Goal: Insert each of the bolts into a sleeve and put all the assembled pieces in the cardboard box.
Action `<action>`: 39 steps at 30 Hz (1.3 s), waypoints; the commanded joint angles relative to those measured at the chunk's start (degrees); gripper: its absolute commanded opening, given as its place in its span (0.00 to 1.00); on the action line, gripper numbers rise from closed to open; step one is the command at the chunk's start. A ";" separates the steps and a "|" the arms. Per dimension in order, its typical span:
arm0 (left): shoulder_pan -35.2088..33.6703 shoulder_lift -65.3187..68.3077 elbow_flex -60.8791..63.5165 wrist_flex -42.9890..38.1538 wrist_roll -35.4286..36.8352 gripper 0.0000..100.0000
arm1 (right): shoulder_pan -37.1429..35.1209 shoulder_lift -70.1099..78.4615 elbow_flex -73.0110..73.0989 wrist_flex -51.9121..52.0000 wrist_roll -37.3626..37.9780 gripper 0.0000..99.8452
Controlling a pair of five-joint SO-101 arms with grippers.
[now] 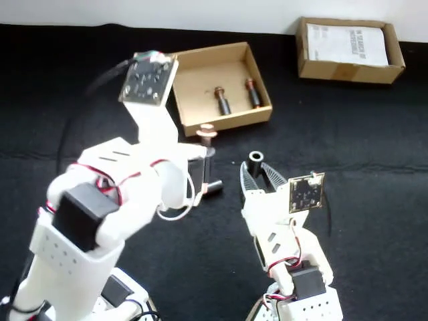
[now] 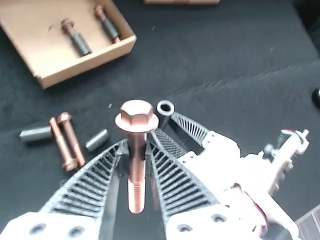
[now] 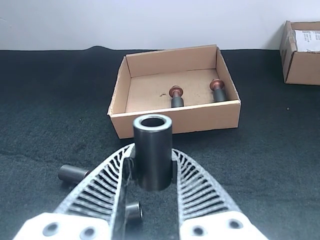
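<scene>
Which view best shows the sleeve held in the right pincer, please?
The right wrist view: the sleeve stands upright, close up, in the right pincer, bore open on top. The high view shows it small from above; the left wrist view catches its top rim.

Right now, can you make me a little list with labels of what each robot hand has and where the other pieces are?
Left gripper: shut on a bolt, head up
Right gripper: shut on a sleeve, open end up
Cardboard box: two assembled pieces lying inside
Table: two loose bolts side by side, two loose sleeves
Held parts joined: not yet, the bolt is outside the sleeve
</scene>
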 commanded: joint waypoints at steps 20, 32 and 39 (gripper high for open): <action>1.80 -14.64 44.18 -69.10 -17.49 0.01 | -0.48 -0.84 7.16 -1.36 -0.53 0.01; 4.09 -10.15 46.29 -72.53 -13.36 0.01 | -0.48 -1.19 7.69 -1.36 -0.53 0.01; 5.49 -8.57 49.98 -78.33 -13.45 0.01 | -0.48 -1.19 7.52 -1.36 -0.53 0.01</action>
